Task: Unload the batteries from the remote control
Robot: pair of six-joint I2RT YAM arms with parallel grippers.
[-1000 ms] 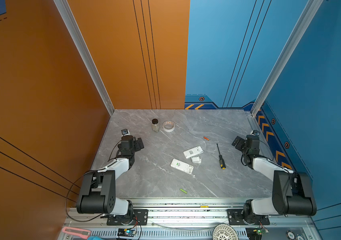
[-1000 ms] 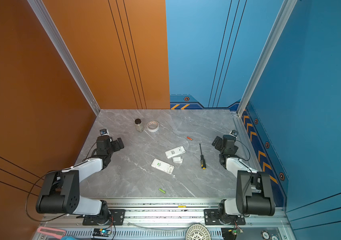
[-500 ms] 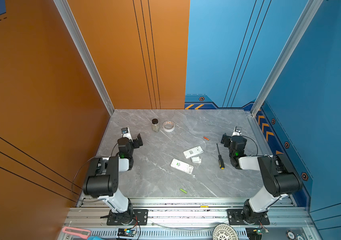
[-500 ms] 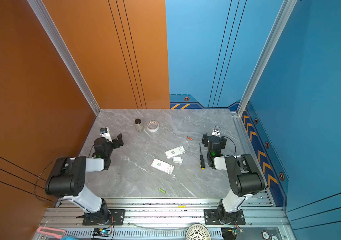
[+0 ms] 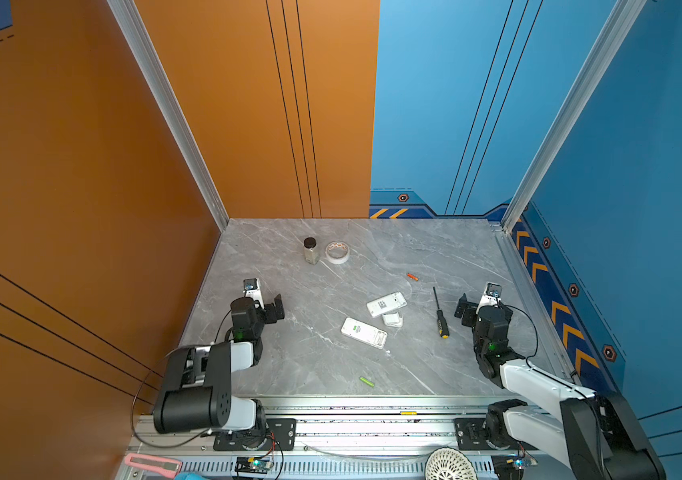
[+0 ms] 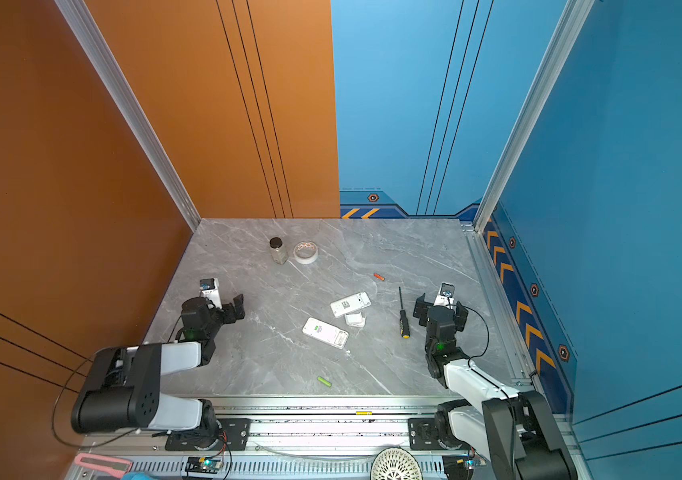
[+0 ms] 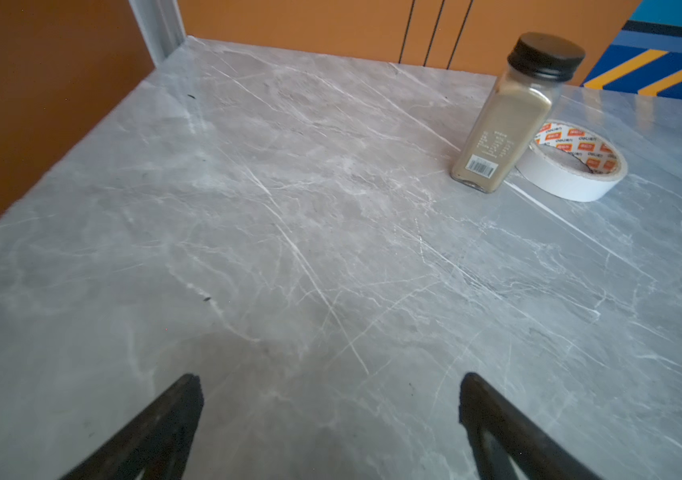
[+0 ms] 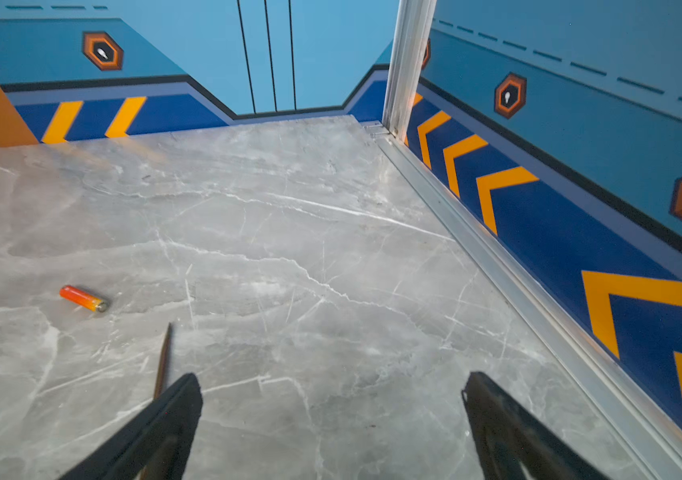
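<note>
Two white remote controls lie mid-table in both top views, one farther back (image 5: 386,304) and one nearer (image 5: 364,332), with a small white piece (image 5: 392,319) between them. The orange-red battery (image 5: 412,276) lies behind them, and the right wrist view shows it too (image 8: 83,298). The green battery (image 5: 366,381) lies near the front edge. My left gripper (image 5: 266,305) (image 7: 331,386) hangs open and empty over bare table at the left. My right gripper (image 5: 481,305) (image 8: 331,386) is open and empty at the right, beside the screwdriver.
A black-and-yellow-handled screwdriver (image 5: 440,320) lies between the remotes and my right gripper; its tip (image 8: 163,357) shows in the right wrist view. A black-capped jar (image 7: 510,120) and a tape roll (image 7: 572,166) stand at the back left. Walls close in the table's sides and back.
Both arms have changed posture; the right gripper swung toward the screwdriver and back to the right. Both grippers stay open. Remotes, batteries and screwdriver have not moved.
</note>
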